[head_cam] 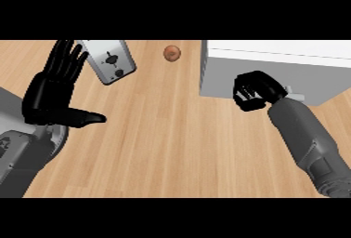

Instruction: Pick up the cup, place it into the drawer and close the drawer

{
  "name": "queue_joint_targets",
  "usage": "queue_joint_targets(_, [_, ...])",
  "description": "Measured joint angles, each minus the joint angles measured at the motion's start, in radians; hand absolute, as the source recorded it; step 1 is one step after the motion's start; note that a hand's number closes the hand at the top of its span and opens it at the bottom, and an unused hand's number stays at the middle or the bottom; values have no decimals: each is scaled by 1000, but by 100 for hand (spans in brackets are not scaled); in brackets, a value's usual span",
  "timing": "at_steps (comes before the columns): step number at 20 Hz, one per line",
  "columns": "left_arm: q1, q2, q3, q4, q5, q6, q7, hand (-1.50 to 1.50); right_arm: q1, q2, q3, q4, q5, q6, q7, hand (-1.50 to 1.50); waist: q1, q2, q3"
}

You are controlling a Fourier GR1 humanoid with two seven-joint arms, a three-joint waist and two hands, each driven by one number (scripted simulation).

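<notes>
1 head view looks steeply down, close over the wooden counter.

There are two black hands. One, the left hand, is at nine o'clock, and the other, the right hand, is at three o'clock. There are two grey forearms. There is one silver metal toaster at eleven o'clock. There is one small round brown thing at twelve o'clock. There is one big white box-shaped cabinet at two o'clock. There is one light wooden counter.

Light wooden counter with a grey-and-white cabinet block at upper right.
</notes>
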Motion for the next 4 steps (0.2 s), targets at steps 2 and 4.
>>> queue_joint_targets(2, [-4, -4, -1, 8, -1, -5, 0, -150, 0, 1, -10, 1, -10, 1, -14, 150, -1, 2, 0])
queue_joint_targets(4, [2, -5, 0, 16, -1, -15, -5, -150, -1, -1, -19, 5, -19, 13, -24, 150, 1, 2, 0])
